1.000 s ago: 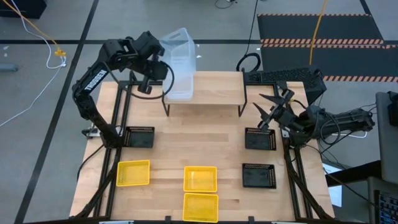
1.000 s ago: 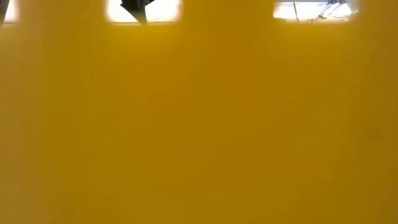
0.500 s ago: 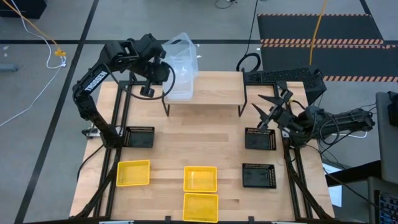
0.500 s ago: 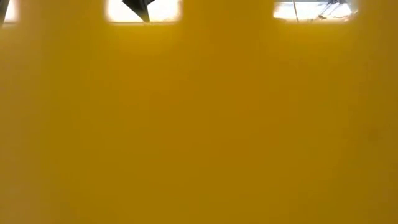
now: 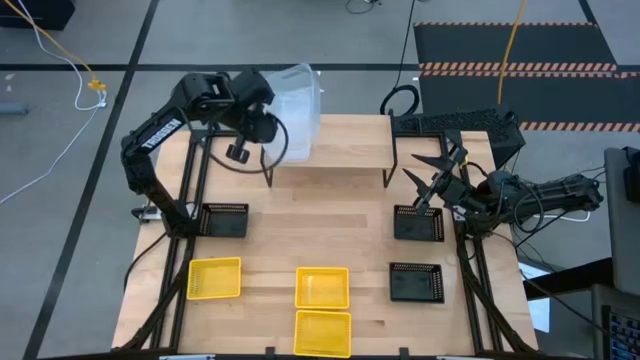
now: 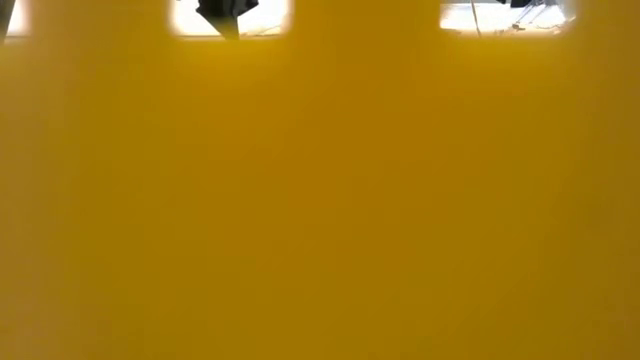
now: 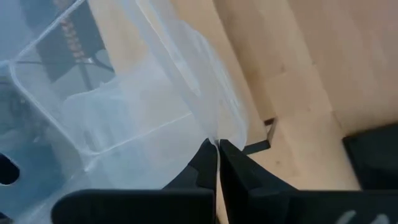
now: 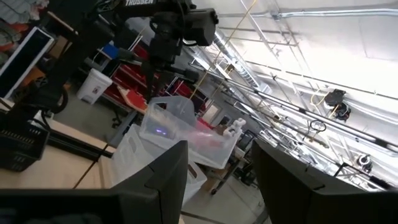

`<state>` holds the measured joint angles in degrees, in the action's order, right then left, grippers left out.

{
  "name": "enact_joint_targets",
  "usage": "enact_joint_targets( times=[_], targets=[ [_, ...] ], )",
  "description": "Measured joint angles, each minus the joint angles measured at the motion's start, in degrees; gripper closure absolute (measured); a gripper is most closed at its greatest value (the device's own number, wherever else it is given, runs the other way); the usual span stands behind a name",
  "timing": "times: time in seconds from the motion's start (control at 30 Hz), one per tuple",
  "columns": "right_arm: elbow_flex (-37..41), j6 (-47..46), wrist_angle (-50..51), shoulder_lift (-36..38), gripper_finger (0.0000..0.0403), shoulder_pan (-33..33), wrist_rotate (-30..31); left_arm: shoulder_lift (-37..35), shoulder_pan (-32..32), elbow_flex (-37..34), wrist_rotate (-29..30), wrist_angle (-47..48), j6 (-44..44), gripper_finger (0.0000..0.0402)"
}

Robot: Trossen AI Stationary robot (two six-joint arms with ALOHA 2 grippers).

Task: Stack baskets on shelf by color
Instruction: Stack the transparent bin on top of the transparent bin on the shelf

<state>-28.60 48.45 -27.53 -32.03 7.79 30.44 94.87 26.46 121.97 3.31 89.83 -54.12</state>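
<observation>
My left gripper [image 5: 272, 112] is shut on a clear basket [image 5: 295, 92], held tilted above the left end of the shelf [image 5: 345, 148]. Another clear basket [image 8: 140, 163] stands on the shelf under it. My right gripper [image 5: 436, 172] is open and empty, above the table's right side, over a black basket [image 5: 418, 223]. Two more black baskets [image 5: 225, 220] [image 5: 415, 283] and three yellow baskets [image 5: 215, 278] [image 5: 322, 287] [image 5: 322, 332] rest on the table. A yellow basket wall [image 6: 320, 200] fills the low view. My left gripper pinches the clear basket's thin side wall at its rim [image 7: 211, 132] between its two fingers [image 7: 239, 168]. The basket is lifted clear and tilted, as the right wrist view [image 8: 169, 121] shows, above the clear basket on the shelf.
The shelf's middle and right part [image 5: 350, 135] are bare wood. A dark keyboard-like object [image 5: 455, 122] lies at the table's far right corner. Bare tabletop [image 5: 320, 215] lies between the shelf and the yellow baskets.
My left gripper has gone slightly toward the table's near edge with the clear basket, which stays tilted and has come more squarely over the shelf's left end. My right gripper has kept still and open.
</observation>
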Motion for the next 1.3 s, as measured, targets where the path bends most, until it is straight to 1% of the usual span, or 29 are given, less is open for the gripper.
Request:
enact_joint_targets(
  times=[0.1, 0.17, 0.3, 0.4, 0.6, 0.8, 1.0, 1.1, 1.2, 1.3],
  targets=[
    [0.00, 0.80, -0.04, 0.00, 0.0232, 0.00, 0.00, 0.00, -1.86, -0.12, 4.08, -0.69, 1.43, 0.0396],
    [0.00, 0.89, -0.04, 0.00, 0.0232, 0.00, 0.00, 0.00, -2.87, -0.12, 5.46, -0.58, 2.31, 0.0393],
    [0.00, 1.93, -0.04, 0.00, 0.0232, 0.00, 0.00, 0.00, -3.54, -0.12, 5.13, 0.19, 6.32, 0.0398],
    [0.00, 2.20, -0.33, 0.00, 0.0232, 0.00, 0.00, 0.00, -3.18, -0.12, 4.77, 0.14, 9.76, 0.0394],
    [0.00, 2.20, -0.48, 0.00, 0.0232, 0.00, -0.04, -0.02, -3.10, -0.12, 2.91, 0.12, 9.29, 0.0398],
    [0.00, 2.20, -0.30, 0.01, 0.0232, 0.00, -0.09, 0.00, -1.92, -0.12, 3.37, 0.16, 9.65, 0.0390],
    [0.00, 2.20, 0.19, 0.01, 0.0232, 0.00, -0.02, 0.00, -0.85, -0.12, 3.32, 0.19, 10.18, 0.0397],
    [0.00, 2.20, 0.42, 0.00, 0.0232, 0.02, -0.02, 0.00, -0.59, -0.12, 3.56, 0.15, 11.81, 0.0387],
    [0.00, 2.15, 0.44, 0.00, 0.0232, 0.00, 0.00, 0.00, -0.63, -0.12, 6.28, 0.15, 13.78, 0.0367],
    [0.00, 1.92, 0.56, 0.00, 0.0232, 0.02, 0.02, 0.00, -0.59, -0.10, 7.37, 0.05, 12.42, 0.0358]
  ],
)
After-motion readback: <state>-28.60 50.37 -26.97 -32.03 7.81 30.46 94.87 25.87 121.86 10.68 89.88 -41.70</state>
